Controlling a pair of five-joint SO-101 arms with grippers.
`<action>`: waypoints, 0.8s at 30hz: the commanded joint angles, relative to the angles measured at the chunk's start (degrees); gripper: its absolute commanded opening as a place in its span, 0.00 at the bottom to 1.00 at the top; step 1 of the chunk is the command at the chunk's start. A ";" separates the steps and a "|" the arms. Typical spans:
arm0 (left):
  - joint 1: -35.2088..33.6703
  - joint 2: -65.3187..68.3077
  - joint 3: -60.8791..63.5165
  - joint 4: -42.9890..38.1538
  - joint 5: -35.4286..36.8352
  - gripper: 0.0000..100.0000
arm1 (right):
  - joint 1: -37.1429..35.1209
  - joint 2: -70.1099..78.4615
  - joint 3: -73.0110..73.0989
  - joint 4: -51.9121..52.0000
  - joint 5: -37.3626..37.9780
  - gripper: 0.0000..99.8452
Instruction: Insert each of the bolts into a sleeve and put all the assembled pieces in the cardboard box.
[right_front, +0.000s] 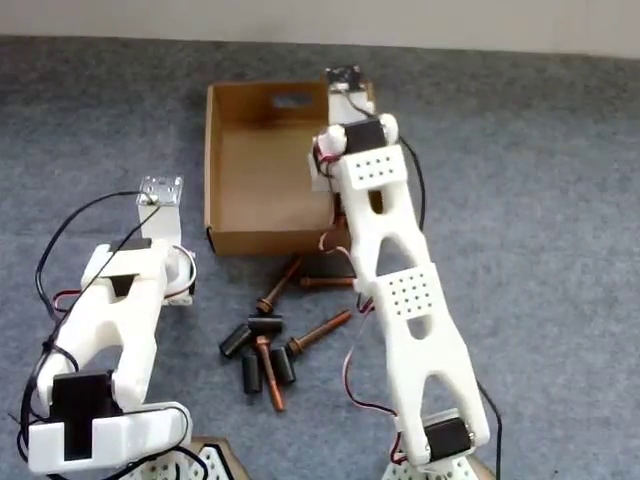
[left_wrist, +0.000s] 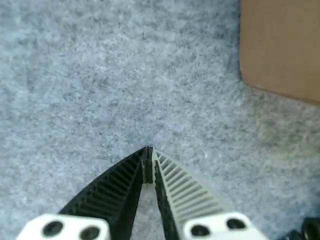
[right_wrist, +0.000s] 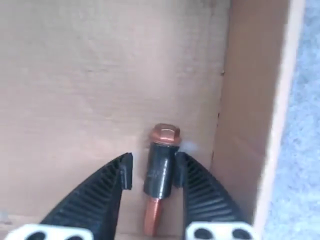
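From above, the open cardboard box (right_front: 260, 240) sits on the grey felted surface (right_front: 540, 200). At its 6 o'clock lie loose copper bolts (right_front: 320, 332) and stubby black sleeves (right_front: 250, 372). My right arm (right_front: 400, 290) stretches over the box's 3 o'clock wall, and my left arm (right_front: 120, 310) stands at its 8 o'clock.

My left pincer (left_wrist: 148, 156), with ribbed fingers, is closed tip to tip on nothing above the fuzzy surface, near a box corner.

My right pincer (right_wrist: 152, 167) gapes around a piece (right_wrist: 160, 175), a smooth black cylinder with a hex-headed copper bolt through it. The piece lies on the box floor just beside a wall.
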 joint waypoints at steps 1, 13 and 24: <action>-0.57 0.31 -1.36 0.44 -0.35 0.03 | -0.13 -6.99 -7.25 1.10 0.62 0.13; -0.57 0.31 -1.36 0.62 -0.35 0.03 | 11.30 -16.22 -4.09 1.36 0.62 0.13; -0.57 0.31 -1.36 0.53 -0.35 0.03 | 9.54 -11.74 3.74 1.19 0.70 0.13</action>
